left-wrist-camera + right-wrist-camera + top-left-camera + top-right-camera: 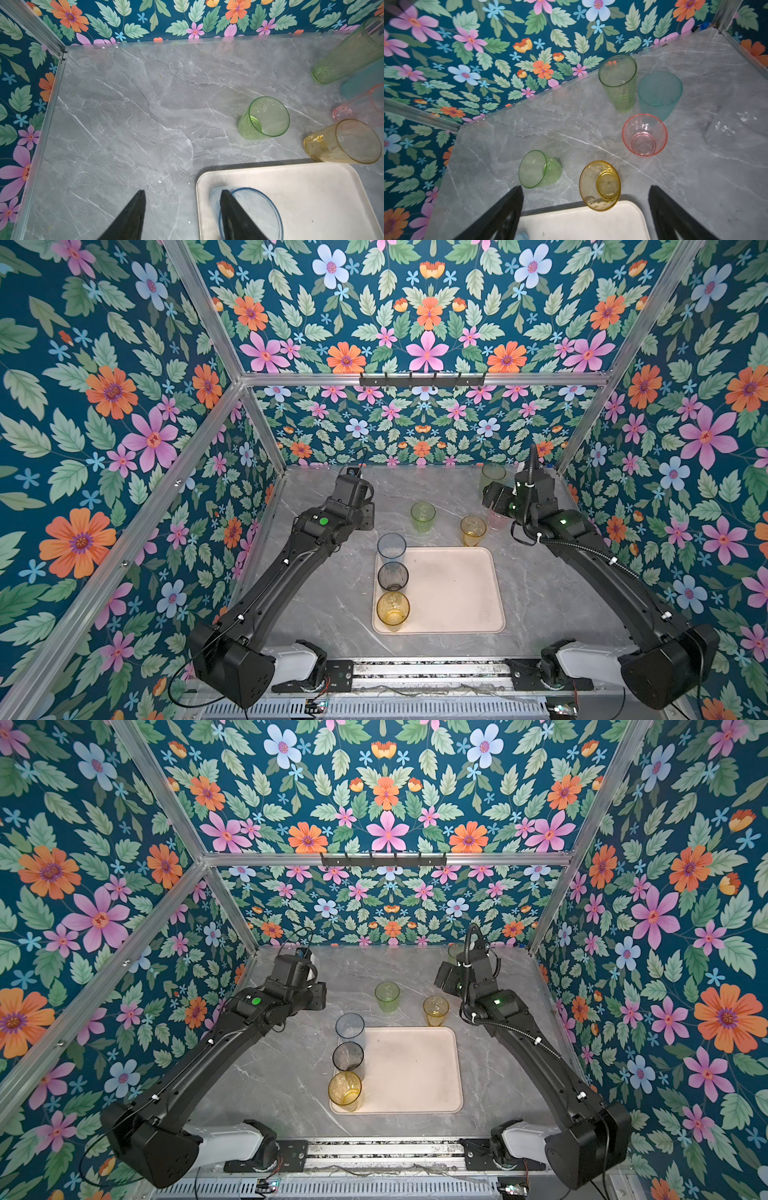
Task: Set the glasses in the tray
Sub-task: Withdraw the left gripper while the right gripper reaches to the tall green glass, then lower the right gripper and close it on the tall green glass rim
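The beige-pink tray (457, 593) (415, 1073) lies mid-table. Along its left side stand a blue glass (391, 547), a smoke-grey glass (392, 576) and a yellow glass (392, 610). My left gripper (182, 193) is open above the tray's far left corner. One finger shows over the bare table, the other in front of the blue glass (259, 209). My right gripper (585, 188) is open and empty above the tray's far edge (581, 224). Beyond it stand the short amber glass (600, 185) and the short green glass (537, 169).
A pink glass (643, 135), a teal glass (659, 93), a tall green glass (617, 83) and a clear glass (737, 128) stand at the back right near the wall. Floral walls and aluminium posts close in the grey marble table (332, 605).
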Robot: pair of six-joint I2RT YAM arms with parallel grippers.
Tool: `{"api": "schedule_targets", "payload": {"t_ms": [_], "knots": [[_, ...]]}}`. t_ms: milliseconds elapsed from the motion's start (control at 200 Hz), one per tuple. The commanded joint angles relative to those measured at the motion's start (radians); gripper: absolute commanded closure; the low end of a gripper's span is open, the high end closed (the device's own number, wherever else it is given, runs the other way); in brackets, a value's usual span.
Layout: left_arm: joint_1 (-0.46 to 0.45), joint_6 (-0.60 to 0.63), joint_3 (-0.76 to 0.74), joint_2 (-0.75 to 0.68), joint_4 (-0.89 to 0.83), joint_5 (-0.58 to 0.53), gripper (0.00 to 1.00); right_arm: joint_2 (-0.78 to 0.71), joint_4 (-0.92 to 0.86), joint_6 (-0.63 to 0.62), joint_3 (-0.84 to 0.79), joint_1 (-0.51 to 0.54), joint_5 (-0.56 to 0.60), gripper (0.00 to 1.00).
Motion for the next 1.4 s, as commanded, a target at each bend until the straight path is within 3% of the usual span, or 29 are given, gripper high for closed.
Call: {"api": "schedule_targets", "payload": {"t_ms": [0, 505, 1060, 1395], "knots": [[0.014, 0.02, -0.003, 0.014, 0.065, 0.034, 0.4, 0.047, -0.01, -0.015, 0.043, -0.038, 0.004, 0.05], [0.03, 0.019, 0.03, 0.108, 0.064, 0.059, 0.4, 0.512, -0.135, -0.057, 0.46, -0.277, -0.182, 0.19], [0.035, 0.02, 0.028, 0.149, 0.055, 0.073, 0.4, 0.926, -0.422, -0.13, 1.015, -0.303, -0.187, 0.3], [0.042, 0.022, 0.001, 0.14, 0.067, 0.077, 0.4, 1.067, -0.476, -0.135, 1.181, -0.317, -0.203, 0.4]]}}
